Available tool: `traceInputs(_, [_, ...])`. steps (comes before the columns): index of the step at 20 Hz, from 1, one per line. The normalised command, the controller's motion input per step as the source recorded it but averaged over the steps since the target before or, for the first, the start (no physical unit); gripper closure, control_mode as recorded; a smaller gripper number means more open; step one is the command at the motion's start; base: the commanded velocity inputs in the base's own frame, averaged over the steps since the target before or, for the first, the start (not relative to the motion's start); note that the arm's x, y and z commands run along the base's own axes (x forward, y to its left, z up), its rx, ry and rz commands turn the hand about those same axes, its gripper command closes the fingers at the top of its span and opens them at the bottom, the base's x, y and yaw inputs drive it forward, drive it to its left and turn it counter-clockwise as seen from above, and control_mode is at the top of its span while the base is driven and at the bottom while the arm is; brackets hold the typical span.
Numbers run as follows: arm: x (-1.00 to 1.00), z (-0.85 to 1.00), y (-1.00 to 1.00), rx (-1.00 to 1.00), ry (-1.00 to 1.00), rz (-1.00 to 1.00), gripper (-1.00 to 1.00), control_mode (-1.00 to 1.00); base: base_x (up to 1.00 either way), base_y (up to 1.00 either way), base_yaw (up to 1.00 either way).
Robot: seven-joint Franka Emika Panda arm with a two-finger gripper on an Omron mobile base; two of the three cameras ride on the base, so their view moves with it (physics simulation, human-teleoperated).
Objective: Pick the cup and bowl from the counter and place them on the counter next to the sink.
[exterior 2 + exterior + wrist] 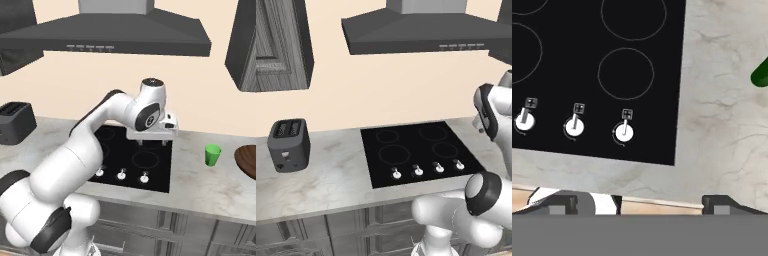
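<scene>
So I'm at the first step, the reach for the cup (213,155); nothing is picked up. My gripper (151,142) hangs above the right part of the cooktop (135,160), pointing down, its jaws spread wide apart with nothing between them; in the hand view the two tips (562,204) sit at the bottom corners with bare surface (722,115) between and beyond them.

The cup stands upright on the surface to the right of the cooktop, clear of its edge, and it shows in the hand view as a green sliver at the right border. The bowl (247,161) lies just past the cup, near it but apart, partly cut off by the frame. I see no sink from here, so I judge it lies off to one side and the base will have to drive later.

Next I'd swing the hand right until the cup is centred between the tips, then come down with the jaws straddling its wall, keeping clear of the bowl.
</scene>
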Motion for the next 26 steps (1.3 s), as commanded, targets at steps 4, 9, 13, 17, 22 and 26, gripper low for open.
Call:
traceInputs(4, [0.23, -0.34, -0.22, 0.00, -0.03, 0.00, -1.00, -1.00, 0.00, 0.00, 0.00])
traceInputs(9, [0.42, -0.37, -0.24, -0.03, 0.02, 0.00, -1.00, -1.00, 0.00, 0.00, 0.00])
traceInputs(13, [0.55, -0.28, -0.24, -0.07, 0.09, -0.08, -1.00, -1.00, 0.00, 0.00, 0.00])
traceInputs(17, [0.55, -0.05, -0.29, -0.03, 0.01, -0.02, -1.00, -1.00, 0.00, 0.00, 0.00])
traceInputs(22, [0.36, 0.00, -0.27, 0.00, 0.00, 0.00, -1.00, -1.00, 0.00, 0.00, 0.00])
traceInputs(26, [0.40, 0.00, -0.24, 0.00, 0.00, 0.00, -1.00, -1.00, 0.00, 0.00, 0.00])
